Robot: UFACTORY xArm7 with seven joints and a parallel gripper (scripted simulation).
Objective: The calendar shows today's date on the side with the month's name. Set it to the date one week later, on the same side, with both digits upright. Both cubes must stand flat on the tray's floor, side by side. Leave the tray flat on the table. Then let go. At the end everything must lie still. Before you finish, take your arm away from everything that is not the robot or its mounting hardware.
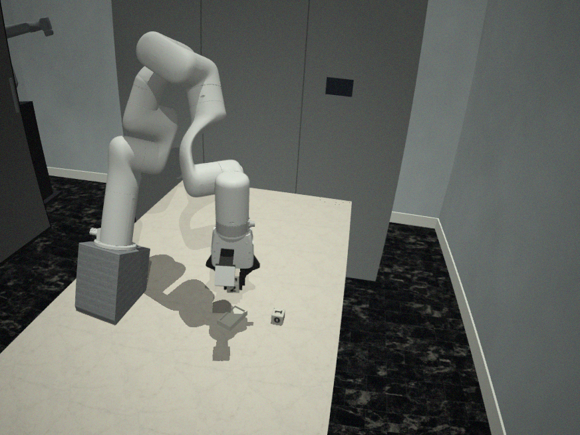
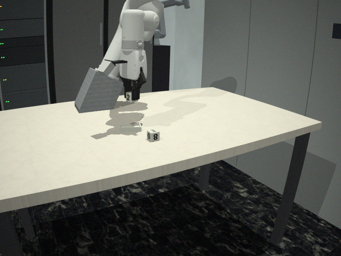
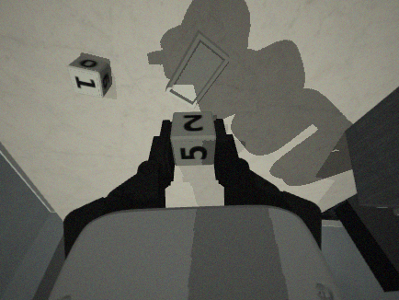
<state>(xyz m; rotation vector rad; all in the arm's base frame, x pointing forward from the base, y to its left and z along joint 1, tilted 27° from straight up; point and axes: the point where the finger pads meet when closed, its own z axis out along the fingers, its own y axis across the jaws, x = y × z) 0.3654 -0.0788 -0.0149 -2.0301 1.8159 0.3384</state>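
At the wrist view's centre, the gripper (image 3: 193, 138) grasps a numbered cube (image 3: 193, 138) above the table (image 3: 69, 152); the tray (image 3: 199, 66), seemingly vacant, lies above, the second cube (image 3: 90, 75) upper left.
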